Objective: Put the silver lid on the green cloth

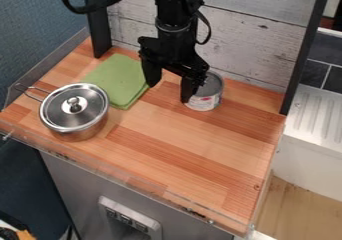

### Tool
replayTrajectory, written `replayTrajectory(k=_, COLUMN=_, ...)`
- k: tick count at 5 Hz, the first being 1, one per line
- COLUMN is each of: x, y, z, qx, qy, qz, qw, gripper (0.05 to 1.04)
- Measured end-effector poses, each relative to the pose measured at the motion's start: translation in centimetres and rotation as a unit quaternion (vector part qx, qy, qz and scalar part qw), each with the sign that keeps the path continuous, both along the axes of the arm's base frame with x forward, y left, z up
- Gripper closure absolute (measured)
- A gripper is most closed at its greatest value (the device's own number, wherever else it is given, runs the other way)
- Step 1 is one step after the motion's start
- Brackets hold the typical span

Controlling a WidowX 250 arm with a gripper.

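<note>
- While the silver lid [56, 111] sits on the metal pot [85, 132], its knob [73, 104] points up; lid lies about flat, round outline, so can't pick a long axis.
- Pot's wire handle [32, 92] points to view's upper left.
- Green folded cloth [115, 78] flat on the counter [180, 149], just beside pot, toward the wall.
- Hand [169, 92] points down, fingers spread wide, nothing gripped.
- One finger covers part of the can [205, 102]; the other overlaps cloth's edge.
- Arm [175, 16] cut off at top edge.
- Pot's inside hidden under lid.
</note>
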State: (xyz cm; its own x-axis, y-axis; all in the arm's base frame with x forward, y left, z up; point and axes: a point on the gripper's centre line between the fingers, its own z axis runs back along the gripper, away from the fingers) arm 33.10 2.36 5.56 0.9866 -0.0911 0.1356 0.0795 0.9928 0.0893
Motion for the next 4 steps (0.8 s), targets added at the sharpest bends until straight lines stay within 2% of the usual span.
replayTrajectory(k=1, x=-0.4, y=0.0, z=-1.0, qx=-0.001, qy=0.015, qz=0.000, qw=0.9999, gripper=0.084)
replayTrajectory(k=2, x=-1.5, y=1.5, z=-1.2, qx=0.002, qy=0.021, qz=0.006, qw=0.9998, gripper=0.084)
replayTrajectory(k=3, x=-2.2, y=4.1, z=-0.2, qx=0.018, qy=0.007, qz=0.021, qw=0.9996, gripper=0.084)
replayTrajectory(k=4, x=-2.7, y=6.2, z=-0.1, qx=0.032, qy=0.010, qz=0.027, qw=0.9991, gripper=0.084)
